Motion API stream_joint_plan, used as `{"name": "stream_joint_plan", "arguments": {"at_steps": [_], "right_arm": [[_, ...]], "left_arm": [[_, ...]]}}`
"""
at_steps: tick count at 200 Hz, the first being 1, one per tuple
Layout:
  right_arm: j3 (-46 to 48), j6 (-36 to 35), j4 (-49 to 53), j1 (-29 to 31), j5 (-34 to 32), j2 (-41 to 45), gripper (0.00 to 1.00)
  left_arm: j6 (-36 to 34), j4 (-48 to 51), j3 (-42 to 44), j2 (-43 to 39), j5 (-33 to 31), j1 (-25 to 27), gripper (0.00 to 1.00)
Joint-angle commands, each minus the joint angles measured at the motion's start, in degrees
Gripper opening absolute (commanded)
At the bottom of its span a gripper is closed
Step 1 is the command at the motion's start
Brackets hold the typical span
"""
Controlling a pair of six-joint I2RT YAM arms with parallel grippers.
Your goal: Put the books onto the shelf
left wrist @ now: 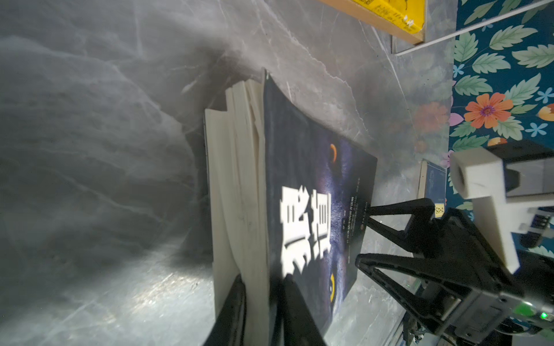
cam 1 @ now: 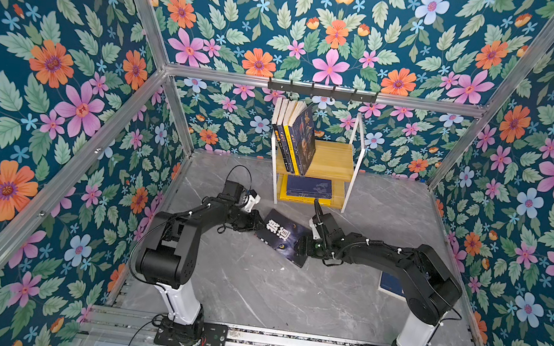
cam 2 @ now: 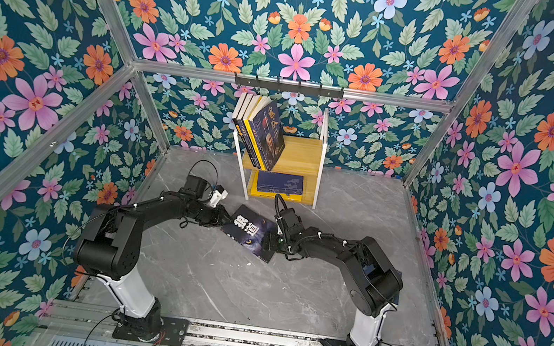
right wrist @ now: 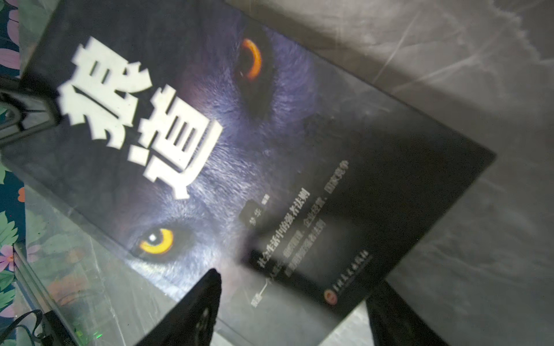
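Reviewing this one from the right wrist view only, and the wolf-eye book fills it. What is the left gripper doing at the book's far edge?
Observer: In the left wrist view the left gripper pinches the wolf book at its page edge, with the cover and some pages between the fingers.
Operator: How full is the shelf?
Observer: In both top views the shelf holds a leaning row of books on the left of its upper board. Bare wood shows to their right.
Operator: Any other books not shelved yet?
Observer: One navy book lies flat, partly hidden under the right arm.
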State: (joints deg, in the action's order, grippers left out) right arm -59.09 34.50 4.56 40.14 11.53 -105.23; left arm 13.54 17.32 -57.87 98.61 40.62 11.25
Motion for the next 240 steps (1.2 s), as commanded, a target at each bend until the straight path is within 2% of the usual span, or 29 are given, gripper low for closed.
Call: {"name": "stream_joint_plan", "arguments": {"at_steps": [1, 21, 98, 128, 164, 203, 240], "right_arm": [[0.85, 0.34, 4.72, 0.2, 1.22, -0.98, 0.75], [2.21, 0.66, 3.18, 0.2, 1.18, -0.25, 0.75], [6.64, -1.34, 7.29, 0.2, -3.15, 5.54, 0.78], [13.51, 0.4, 6.77, 0.16, -5.73, 9.67, 0.79], [18.21, 1.26, 9.88, 1.08, -8.79, 18.78, 0.79], [13.16, -1.83, 19.97, 6.96, -17.49, 23.96, 0.79], [5.87, -5.82, 24.68, 12.86, -25.96, 22.68, 0.79]], "left_arm": [[0.96, -0.17, 0.16, -0.46, 7.46, 0.88, 0.16], [1.09, -0.75, 0.63, -0.78, 7.42, 0.88, 0.0], [0.61, -0.96, 1.35, -2.58, 7.04, 0.8, 0.0], [1.22, -1.17, 1.17, -2.02, 7.11, 0.8, 0.0], [1.23, -1.24, 0.83, -1.92, 7.47, 0.8, 0.0], [1.92, -1.53, 0.73, -1.84, 7.89, 0.97, 0.0], [2.18, -1.1, 0.52, -1.68, 8.19, 0.97, 0.0]]}}
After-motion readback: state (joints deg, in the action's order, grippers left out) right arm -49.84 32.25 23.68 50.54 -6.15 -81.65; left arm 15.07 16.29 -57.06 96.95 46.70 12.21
